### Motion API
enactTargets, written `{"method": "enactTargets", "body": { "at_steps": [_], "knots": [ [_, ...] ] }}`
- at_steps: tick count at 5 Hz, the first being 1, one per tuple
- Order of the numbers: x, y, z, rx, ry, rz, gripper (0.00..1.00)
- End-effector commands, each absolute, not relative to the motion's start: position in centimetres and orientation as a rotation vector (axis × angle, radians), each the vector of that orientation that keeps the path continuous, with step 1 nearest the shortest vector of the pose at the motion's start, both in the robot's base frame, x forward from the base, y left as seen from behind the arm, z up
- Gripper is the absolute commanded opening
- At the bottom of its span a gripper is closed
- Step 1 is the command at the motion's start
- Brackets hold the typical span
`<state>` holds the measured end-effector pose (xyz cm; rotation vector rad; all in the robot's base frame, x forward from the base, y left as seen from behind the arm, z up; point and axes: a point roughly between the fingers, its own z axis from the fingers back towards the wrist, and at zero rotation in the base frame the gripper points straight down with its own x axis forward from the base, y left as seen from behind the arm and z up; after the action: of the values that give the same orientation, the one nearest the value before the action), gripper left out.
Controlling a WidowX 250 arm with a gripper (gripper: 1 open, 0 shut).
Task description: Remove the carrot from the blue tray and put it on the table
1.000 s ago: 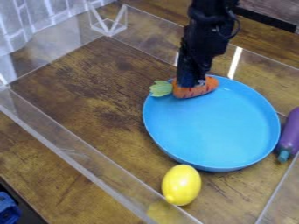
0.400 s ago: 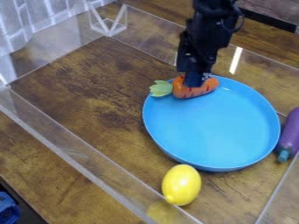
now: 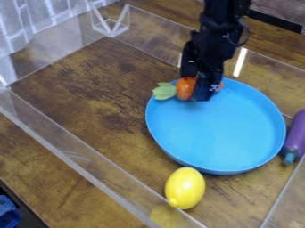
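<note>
Carrot (image 3: pixel 186 88) at the far-left rim of the blue tray (image 3: pixel 215 134), its leafy top (image 3: pixel 163 91) poking out beyond the rim towards the bare wood of the table (image 3: pixel 89 76). The gripper (image 3: pixel 204 78) is right over it, fingers spread wide, orange showing to either side of the dark parts; we see no grip on it. Whether the tips touch the carrot we cannot tell. We judge the step in hand to be the grasp. We should centre the fingers across the stubby body, go low enough to take the orange part and not just the leaves, then close evenly. Closing high could squirt it back into the tray; pressing on the rim could tip the tray. Once it is firm, we would lift clear of the rim before moving left, then lower to the wood before letting go.
</note>
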<state>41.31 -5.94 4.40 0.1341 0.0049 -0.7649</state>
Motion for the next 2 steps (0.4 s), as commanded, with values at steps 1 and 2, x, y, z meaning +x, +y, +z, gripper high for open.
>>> {"method": "enactTargets", "body": {
  "at_steps": [1,2],
  "knots": [
    [43.4,-6.1,8.5,0.158,-0.06,-0.722,0.0],
    [44.6,-6.1,8.9,0.163,-0.051,-0.688,1.0]
  ]
}}
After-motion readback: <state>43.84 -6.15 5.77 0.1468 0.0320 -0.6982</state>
